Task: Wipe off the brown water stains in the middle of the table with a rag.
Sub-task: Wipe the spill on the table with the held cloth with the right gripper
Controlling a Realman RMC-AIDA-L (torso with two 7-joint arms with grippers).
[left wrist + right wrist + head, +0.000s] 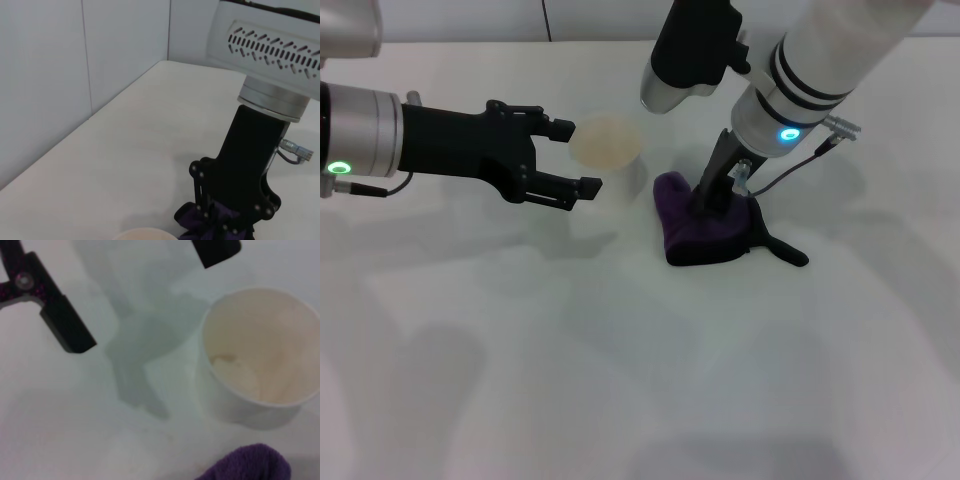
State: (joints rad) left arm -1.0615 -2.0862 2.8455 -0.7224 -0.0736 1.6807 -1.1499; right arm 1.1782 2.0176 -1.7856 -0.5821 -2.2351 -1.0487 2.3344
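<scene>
- Right gripper point(718, 195) is clamped on the soft purple rag point(705, 230) with black edging, pressing it onto the glossy white table point(620, 370).
- Left gripper point(577, 157), jaws apart, hovers beside the translucent whitish cup point(606, 150).
- Rag lies just beside the cup.

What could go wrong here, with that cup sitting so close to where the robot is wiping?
The right gripper presses the rag down on the table, right beside the cup. A sideways wipe could bump the cup and tip it over. The left gripper hangs open right next to the cup on its other side, so it might knock it too. No brown stain shows; it may lie under the rag, so a smear could go unseen.
</scene>
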